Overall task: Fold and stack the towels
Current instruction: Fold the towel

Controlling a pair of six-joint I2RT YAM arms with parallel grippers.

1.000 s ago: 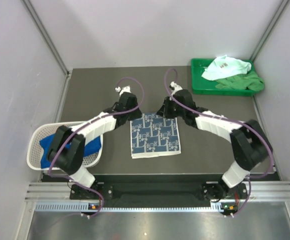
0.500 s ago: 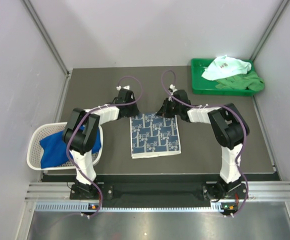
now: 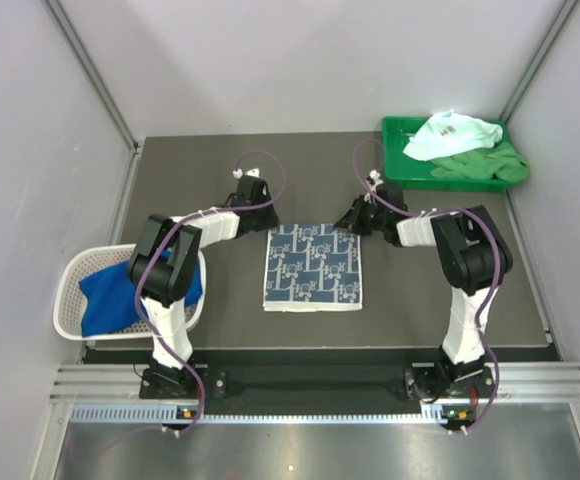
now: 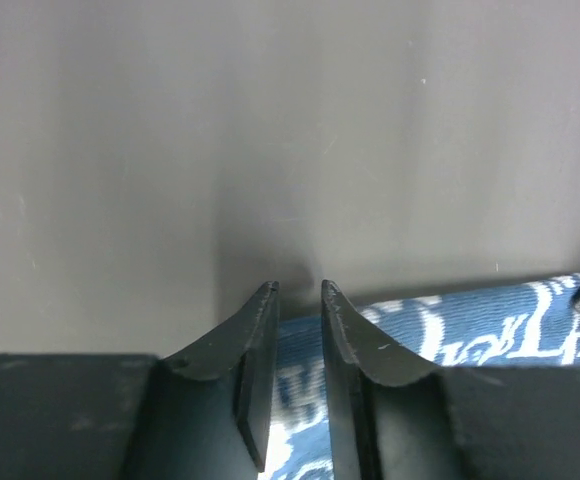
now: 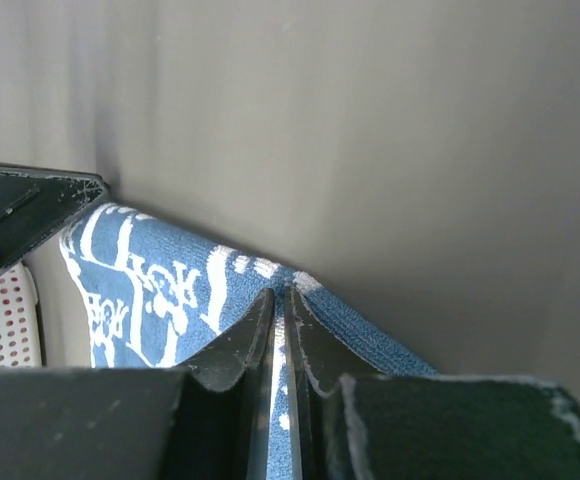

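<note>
A navy towel with white logo print (image 3: 313,266) lies flat mid-table. My left gripper (image 3: 267,222) is at its far left corner. In the left wrist view that gripper (image 4: 300,290) stands narrowly open, and the towel (image 4: 450,325) shows through the gap. My right gripper (image 3: 349,221) is at the far right corner. In the right wrist view this gripper (image 5: 282,293) is shut on the towel (image 5: 170,280), whose edge is pinched up into a small peak. A royal blue towel (image 3: 120,295) fills the basket. A mint towel (image 3: 450,135) and a green towel (image 3: 485,165) lie in the tray.
The white mesh basket (image 3: 70,290) sits at the left table edge beside the left arm. The green plastic tray (image 3: 395,165) stands at the far right corner. Grey walls close in the table on three sides.
The right gripper moved right with the towel's far right corner, drawing the cloth straighter. The left jaws narrowed over the far left corner. Both arms' elbows have swung in toward the table's centre line.
</note>
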